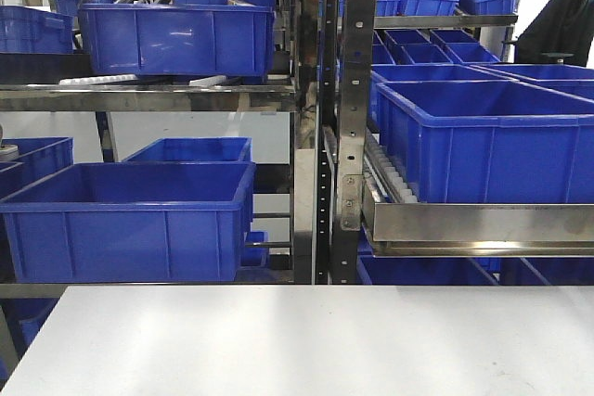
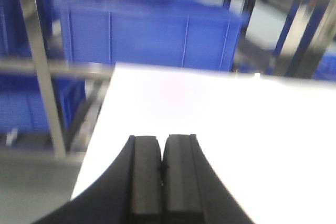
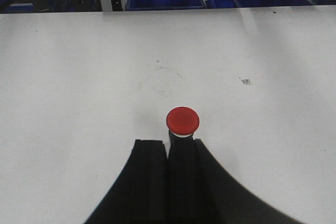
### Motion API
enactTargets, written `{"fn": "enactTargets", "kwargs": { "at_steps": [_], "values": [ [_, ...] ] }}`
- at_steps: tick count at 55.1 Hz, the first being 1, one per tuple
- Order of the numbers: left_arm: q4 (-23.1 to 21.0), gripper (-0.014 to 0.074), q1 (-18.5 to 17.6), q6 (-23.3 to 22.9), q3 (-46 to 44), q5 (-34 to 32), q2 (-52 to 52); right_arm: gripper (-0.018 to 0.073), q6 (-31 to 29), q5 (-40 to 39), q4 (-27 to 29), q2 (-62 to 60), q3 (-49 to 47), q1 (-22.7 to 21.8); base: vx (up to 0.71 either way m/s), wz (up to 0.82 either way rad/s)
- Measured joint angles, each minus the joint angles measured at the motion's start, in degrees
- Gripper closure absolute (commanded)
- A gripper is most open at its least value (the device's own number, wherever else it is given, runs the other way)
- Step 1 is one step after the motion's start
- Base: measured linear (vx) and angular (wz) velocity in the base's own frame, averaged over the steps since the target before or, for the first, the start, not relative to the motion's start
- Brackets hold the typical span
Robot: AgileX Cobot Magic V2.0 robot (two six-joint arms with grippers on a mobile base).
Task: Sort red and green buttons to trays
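Red button point(image 3: 182, 120) sits on the white table point(image 3: 79, 77) just past the tips of my right gripper point(image 3: 168, 142), jaws pressed together, left gripper point(image 2: 161, 140) likewise closed and empty; no trays or green button in view, so sorting looks unstarted.

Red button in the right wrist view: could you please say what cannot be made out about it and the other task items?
Red button: body hidden behind the right hand's tips, right wrist view; contact unclear.
Green button, both trays: outside every view.
Left wrist view: blur smears the blue crate beyond the left hand.
Front view: bottom edge crops the table.
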Motion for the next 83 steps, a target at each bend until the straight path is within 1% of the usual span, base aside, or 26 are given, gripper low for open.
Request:
{"fn": "enactTargets", "kwargs": {
  "at_steps": [6, 13, 19, 23, 25, 29, 34, 40, 44, 49, 56, 72, 83],
  "values": [
    [0.0, 0.0379, 0.0, 0.0, 0.0, 0.6, 3.76, 0.0365, 0.0, -0.93, -0.06, 2.17, 0.0, 0.0, 0.0, 0.0],
    [0.0, 0.02, 0.0, 1.84, 0.0, 0.88, 7.63, 0.0294, 0.0, -1.06, -0.13, 3.54, 0.0, 0.0, 0.0, 0.0],
    [0.0, 0.006, 0.0, 2.49, 0.0, 0.97, 10.38, 0.0262, 0.0, -1.1, -0.17, 3.68, 0.0, 0.0, 0.0, 0.0],
    [0.0, 0.0001, 0.0, 2.62, 0.0, -0.17, 12.53, 0.0253, 0.0, -1.1, -0.17, 3.68, 0.0, 0.0, 0.0, 0.0],
    [-0.07, -0.0014, 0.0, 2.62, 0.0, -1.18, 13.91, 0.0253, 0.0, -1.1, -0.17, 3.68, 0.0, 0.0, 0.0, 0.0],
    [-0.11, -0.0018, 0.0, 2.75, 0.0, -2.73, 16.1, 0.0253, 0.0, -1.1, -0.17, 3.68, 0.0, 0.0, 0.0, 0.0],
    [-0.11, -0.0008, -0.18, 4.39, -0.05, -3.33, 19.57, 0.0253, 0.0, -1.1, -0.17, 3.68, 0.0, 0.0, 0.0, 0.0],
    [-0.11, 0.0012, -1.88, 7.15, -0.05, -3.5, 23.33, 0.0253, 0.05, -1.1, -0.17, 3.68, 0.0, 0.0, 0.0, 0.0],
    [-0.11, 0.0017, -3.11, 7.87, -0.05, -4.86, 25.54, 0.0253, 0.05, -1.1, -0.17, 3.68, 0.0, 0.0, 0.0, 0.0],
    [-0.11, 0.0017, -4.46, 8.37, -0.05, -8.95, 28.23, 0.0253, 0.05, -1.1, -0.17, 3.68, 0.0, 0.0, 0.0, 0.0],
    [-0.11, 0.0017, -5.08, 8.37, -0.05, -15.06, 31.31, 0.0253, 0.05, -1.1, -0.17, 3.68, 0.0, 0.0, 0.0, 0.0],
    [-0.13, 0.0017, -5.12, 8.37, -0.05, -25.32, 38.98, 0.0253, 0.05, -1.1, -0.17, 3.68, 0.0, 0.0, 0.0, 0.0],
    [-0.13, 0.0017, -5.12, 8.37, -0.17, -32.25, 46.26, 0.0253, 0.05, -1.1, -0.17, 3.68, 0.0, 0.0, 0.0, 0.0]
  ]
}}
